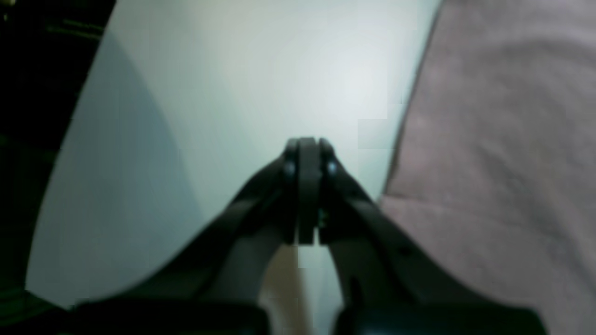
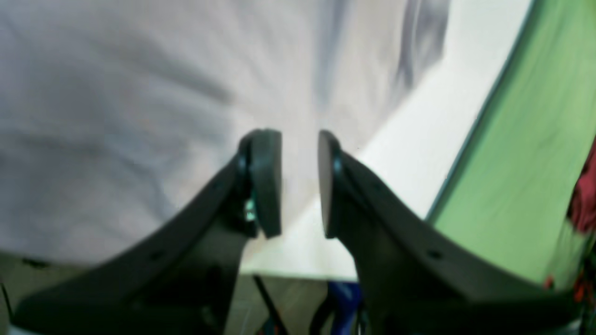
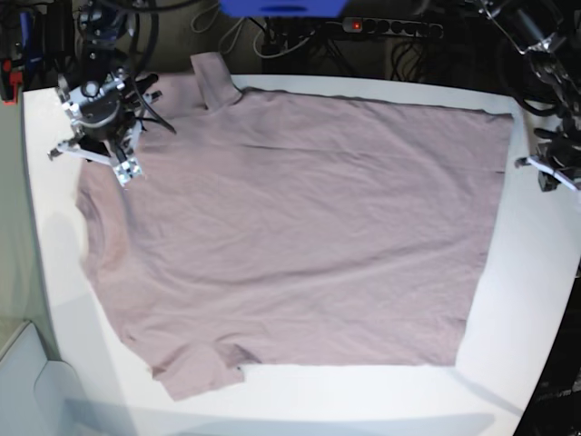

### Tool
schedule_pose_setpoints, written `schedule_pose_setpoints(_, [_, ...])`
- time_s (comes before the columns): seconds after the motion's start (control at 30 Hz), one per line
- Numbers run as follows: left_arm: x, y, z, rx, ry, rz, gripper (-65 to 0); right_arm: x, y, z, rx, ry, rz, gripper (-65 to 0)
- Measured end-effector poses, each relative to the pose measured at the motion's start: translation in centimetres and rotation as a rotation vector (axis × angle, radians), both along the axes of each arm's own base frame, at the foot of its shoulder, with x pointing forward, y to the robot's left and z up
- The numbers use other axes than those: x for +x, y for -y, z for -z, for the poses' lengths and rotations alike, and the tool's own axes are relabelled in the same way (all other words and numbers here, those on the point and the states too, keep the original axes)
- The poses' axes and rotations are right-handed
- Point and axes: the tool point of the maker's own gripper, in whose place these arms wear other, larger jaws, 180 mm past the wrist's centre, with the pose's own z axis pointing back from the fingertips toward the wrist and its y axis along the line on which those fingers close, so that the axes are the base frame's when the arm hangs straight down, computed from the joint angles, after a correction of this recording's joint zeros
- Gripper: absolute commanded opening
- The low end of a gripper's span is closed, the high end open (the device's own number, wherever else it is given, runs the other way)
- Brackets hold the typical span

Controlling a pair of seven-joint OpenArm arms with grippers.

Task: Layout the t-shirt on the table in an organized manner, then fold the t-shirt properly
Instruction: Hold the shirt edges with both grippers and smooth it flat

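T-shirt (image 3: pixel 300 227) spread flat across table (image 3: pixel 536 300), mild wrinkles only; layout judged done, no fold started. Near sleeve (image 3: pixel 195 368) bunched. Left claw (image 1: pixel 307 186) pressed closed, empty, over bare table just beside shirt edge. Right claw (image 2: pixel 300 181) parted narrowly, empty, above shirt near table edge.

power strip (image 3: pixel 392 27): white, red switch lit, top centre of base view
blue obj (image 3: pixel 281 7): top edge, partly cut off
green sheet (image 2: pixel 526 163): rt side, rt wrist view
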Motion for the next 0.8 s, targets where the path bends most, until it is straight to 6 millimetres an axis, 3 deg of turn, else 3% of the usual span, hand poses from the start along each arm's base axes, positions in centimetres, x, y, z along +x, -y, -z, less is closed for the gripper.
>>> schedule_pose_setpoints(0.1, [-1.2,1.4,0.3,0.004,-0.052,0.053,-64.5,-1.1,2.0,-0.2,-0.014,-0.001,0.074,-51.7])
schedule_pose_setpoints(0.2, [-2.9,1.1,0.6,0.03,-0.109,0.055,-64.5,-2.0,3.5,-0.2,-0.028,-0.007,0.123,-52.0])
schedule_pose_setpoints(0.3, [-4.4,1.3,1.7,0.021,-0.154,0.047,-63.8,-2.4,3.2,0.0,-0.021,-0.004,0.104,-52.1])
schedule_pose_setpoints(0.37, [-4.9,1.9,2.3,0.006,-0.165,0.051,-58.1,-2.6,2.4,0.3,0.011,0.019,0.076,-52.1])
schedule_pose_setpoints(0.5, [-6.3,1.8,2.7,0.015,-0.196,0.053,-32.9,-4.0,2.4,0.8,0.011,0.001,0.066,-52.1])
schedule_pose_setpoints(0.6, [-7.0,1.8,2.2,0.04,-0.201,0.066,-19.6,-4.3,2.4,0.9,0.012,-0.005,0.065,-52.1])
schedule_pose_setpoints(0.67, [-6.8,2.3,2.1,0.042,-0.197,0.096,-15.7,-4.7,2.3,1.1,0.015,-0.008,0.057,-52.1])
schedule_pose_setpoints(0.8, [-6.6,4.0,2.7,-0.015,-0.172,0.093,-15.0,-5.9,2.3,1.6,0.013,-0.042,0.061,-52.1])
